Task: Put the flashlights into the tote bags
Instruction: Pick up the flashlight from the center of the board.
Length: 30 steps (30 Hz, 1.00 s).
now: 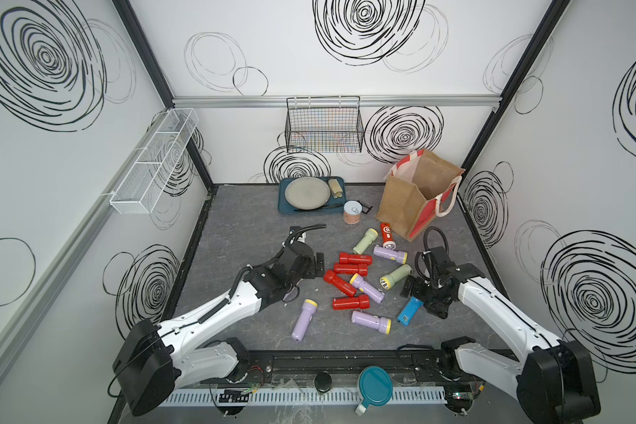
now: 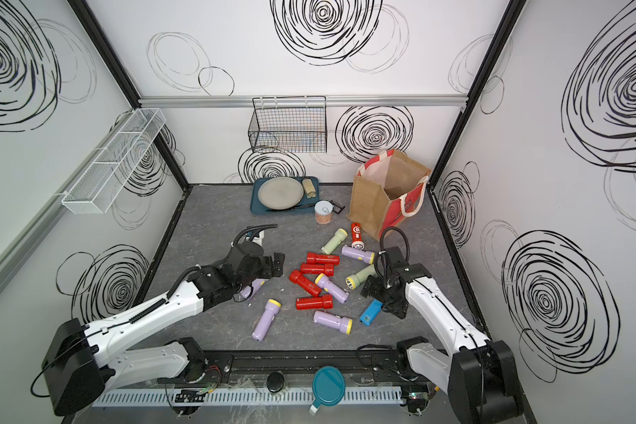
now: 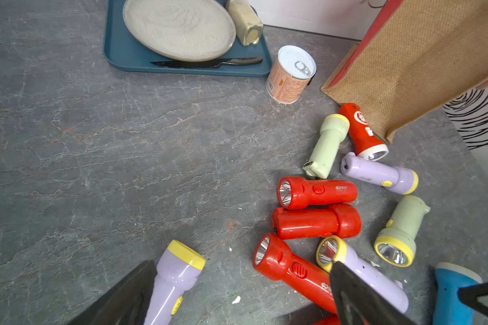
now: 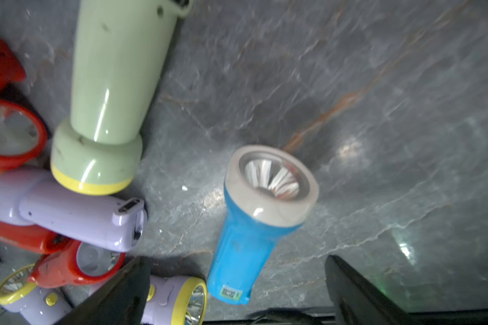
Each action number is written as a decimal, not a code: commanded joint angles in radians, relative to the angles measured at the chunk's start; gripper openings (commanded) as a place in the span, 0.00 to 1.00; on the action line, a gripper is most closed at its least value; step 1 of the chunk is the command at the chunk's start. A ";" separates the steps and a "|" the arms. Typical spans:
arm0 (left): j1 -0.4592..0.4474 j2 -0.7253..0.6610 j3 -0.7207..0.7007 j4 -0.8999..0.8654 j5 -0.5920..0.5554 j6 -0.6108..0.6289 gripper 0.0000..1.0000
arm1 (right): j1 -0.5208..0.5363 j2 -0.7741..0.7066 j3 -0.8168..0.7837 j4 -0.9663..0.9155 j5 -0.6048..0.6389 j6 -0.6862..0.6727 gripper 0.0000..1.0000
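Your left fingers (image 3: 124,298) stand wide open above the table, your right fingers (image 4: 358,292) wide around the blue flashlight (image 4: 248,230): only the right look lined up to grasp. The other flashlights (image 1: 350,269) lie loose on the surface (image 1: 243,235) near the tote bag (image 1: 401,205), standing open-mouthed for drops.

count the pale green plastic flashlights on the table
2 pale green plastic flashlights: one beside the orange-red flashlight by the brown jute bag, one nearer the right claw. Others may hide under arms.
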 commanded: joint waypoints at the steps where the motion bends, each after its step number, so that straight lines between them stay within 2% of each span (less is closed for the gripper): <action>1: -0.012 -0.020 0.003 0.007 -0.014 -0.015 0.99 | 0.060 -0.032 -0.051 -0.063 -0.014 0.079 0.98; 6: -0.013 -0.053 -0.037 0.034 -0.012 -0.050 0.99 | 0.096 -0.053 -0.105 0.002 0.000 0.123 0.90; 17: -0.021 -0.062 -0.047 0.022 0.004 -0.075 0.99 | 0.097 -0.012 -0.143 0.150 0.086 0.142 0.74; 23: -0.030 -0.062 -0.053 0.042 0.011 -0.082 0.99 | 0.099 -0.030 -0.209 0.175 0.100 0.154 0.55; 28: -0.036 -0.058 -0.063 0.053 0.011 -0.077 0.99 | 0.103 -0.080 -0.213 0.126 0.127 0.130 0.34; 30: -0.036 -0.058 -0.065 0.058 0.011 -0.080 0.99 | 0.108 -0.112 -0.206 0.110 0.123 0.136 0.19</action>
